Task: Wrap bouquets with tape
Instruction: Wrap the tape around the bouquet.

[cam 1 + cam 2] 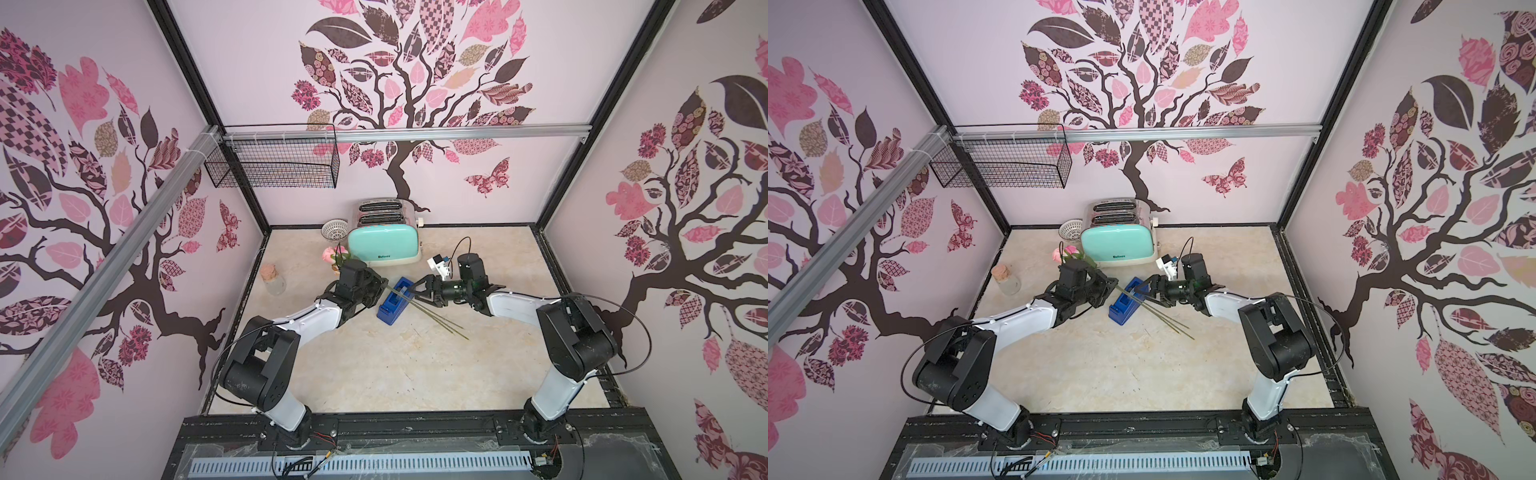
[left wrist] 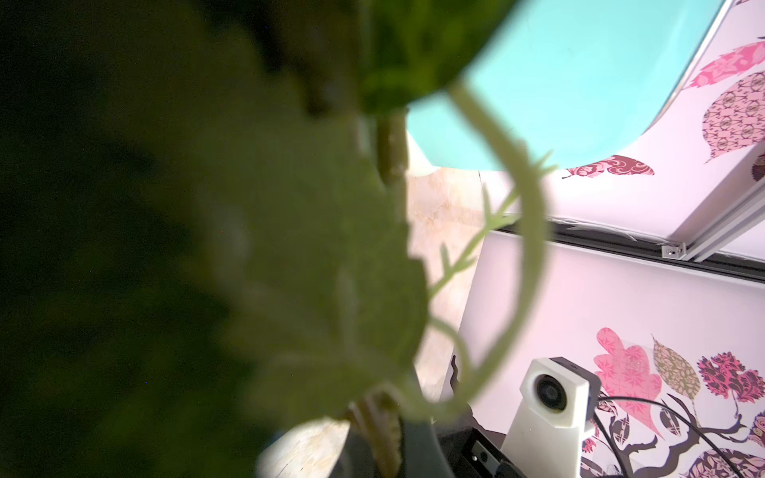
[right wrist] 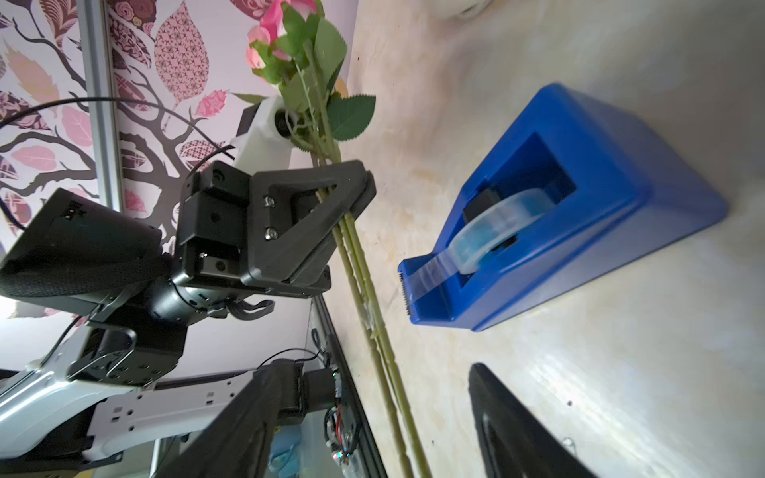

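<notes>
The left hand [image 1: 380, 287] is clamped tight on the bouquet [image 1: 432, 314] of pink and peach roses with green leaves and long thin green stems, gripping the stems just below the leaves. Read in a top view with the back wall at 12 o'clock, the bouquet's long axis runs from the blooms at about 10 o'clock, near the mint-green toaster [image 1: 382, 246], to the cut ends at about 4 o'clock over the pale marbled bench [image 1: 374, 374]. On the way the stems cross above the blue rectangular plastic dispenser [image 1: 394, 306], whose own axis lies roughly 1 to 7 o'clock. The right wrist view shows them clear of it.

The small roll of clear tape [image 3: 494, 225] sits in the dispenser's well, its free end drawn to the toothed cutter [image 3: 407, 294], apparently the 7 o'clock end.

The right hand [image 1: 417, 289] comes in from 3 o'clock, pointing toward 9, jaws apart and holding nothing. In its wrist view the stems run between its spread fingers [image 3: 509, 422]. It is the free hand and the nearer one to the tape. The tape end lies toward 7 o'clock from it, below the stems' line, so reaching it likely means dipping past them. A pale clear scrap [image 3: 371, 316] seems to cling to the stems, but I cannot tell whether it binds them.
</notes>
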`<state>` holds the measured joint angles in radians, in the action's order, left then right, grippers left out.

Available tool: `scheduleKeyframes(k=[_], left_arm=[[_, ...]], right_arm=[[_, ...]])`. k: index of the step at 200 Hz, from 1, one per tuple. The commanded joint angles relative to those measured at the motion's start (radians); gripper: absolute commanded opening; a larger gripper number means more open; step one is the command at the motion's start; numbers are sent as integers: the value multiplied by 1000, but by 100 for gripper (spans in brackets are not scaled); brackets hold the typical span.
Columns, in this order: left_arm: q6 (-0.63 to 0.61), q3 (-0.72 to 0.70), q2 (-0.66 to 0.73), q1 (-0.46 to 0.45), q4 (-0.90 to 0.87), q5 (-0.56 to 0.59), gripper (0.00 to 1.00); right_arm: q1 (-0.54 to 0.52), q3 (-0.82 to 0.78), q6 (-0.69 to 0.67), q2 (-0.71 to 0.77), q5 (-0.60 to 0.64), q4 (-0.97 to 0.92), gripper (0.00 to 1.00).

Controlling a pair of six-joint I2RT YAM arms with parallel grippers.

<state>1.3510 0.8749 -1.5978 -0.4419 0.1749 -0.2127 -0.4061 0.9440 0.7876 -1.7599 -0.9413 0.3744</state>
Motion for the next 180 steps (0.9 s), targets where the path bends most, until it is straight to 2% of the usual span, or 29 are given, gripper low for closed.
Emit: scheduleKeyframes(k=[1, 13, 28, 40, 59, 94, 180], left_arm=[[-12, -6, -7, 2, 35, -7, 0], [-12, -6, -8, 2, 38, -7, 0], [-13, -3, -10, 2, 41, -8, 0], [-16, -2, -10, 2, 41, -7, 0], [-20, -1, -10, 2, 41, -7, 0], [-20, -3, -14, 2, 49, -9, 0], [-15, -2, -20, 2, 63, -14, 0]], right_arm=[[-9, 38, -3, -47, -103, 8, 67], [-15, 45, 3, -62, -119, 6, 63], [-21, 39, 15, -77, -126, 18, 53], [-23, 29, 31, -85, -132, 40, 49], [-24, 16, 82, -98, -150, 115, 46], [-29, 7, 184, -135, -188, 249, 30], [-37, -1, 223, -171, -207, 320, 22]])
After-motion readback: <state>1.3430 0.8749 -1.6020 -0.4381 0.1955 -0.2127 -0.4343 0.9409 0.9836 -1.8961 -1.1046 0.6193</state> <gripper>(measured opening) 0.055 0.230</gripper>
